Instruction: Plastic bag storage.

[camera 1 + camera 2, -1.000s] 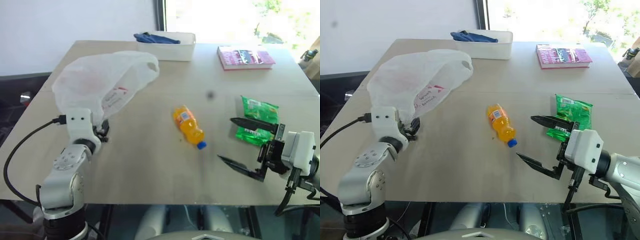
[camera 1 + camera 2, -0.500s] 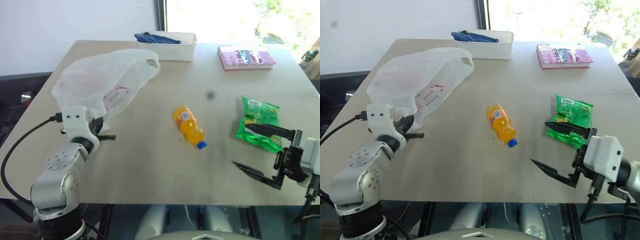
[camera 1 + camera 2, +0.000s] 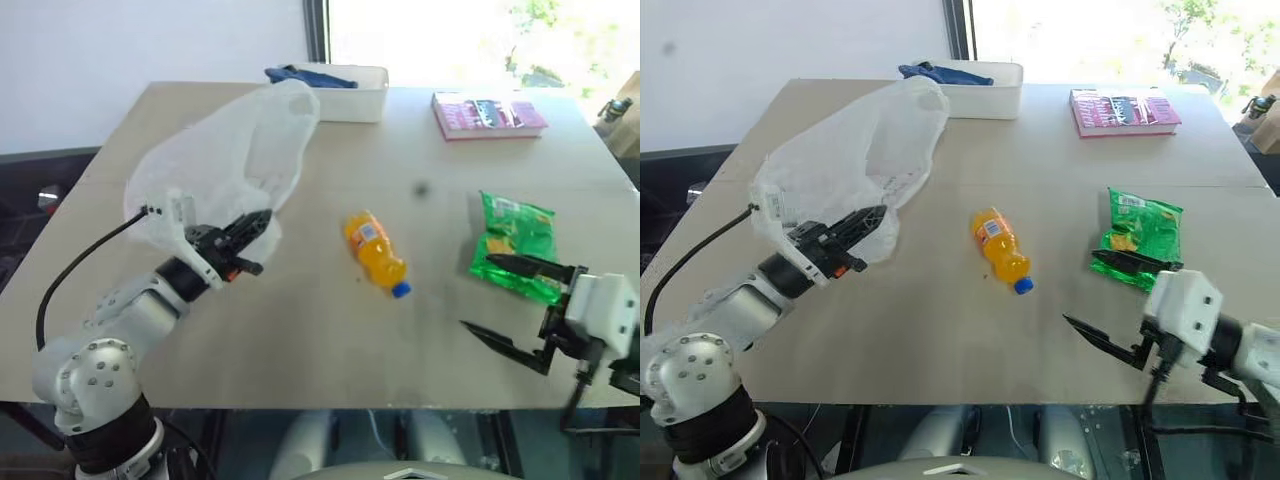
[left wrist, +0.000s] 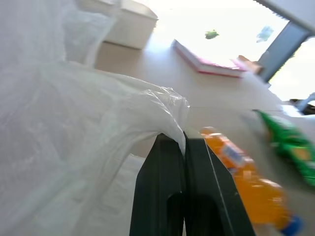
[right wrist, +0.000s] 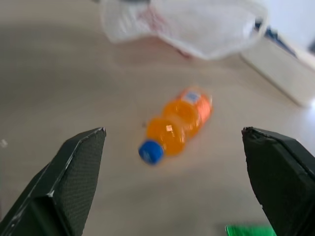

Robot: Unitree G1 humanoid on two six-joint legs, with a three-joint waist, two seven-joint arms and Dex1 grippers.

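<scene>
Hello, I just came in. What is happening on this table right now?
A humanoid robot is handling a large thin translucent white plastic bag. Its left pincer is shut on an edge of the bag and holds that part off the beige table. The right pincer is open and holds nothing, near a glossy green snack packet. A small orange drink bottle with a blue cap lies on its side mid-table. A white rectangular plastic bin and a pink book sit at the far edge.

White crinkly plastic bag (image 3: pixel 232 160) lifted, table's left side
</scene>
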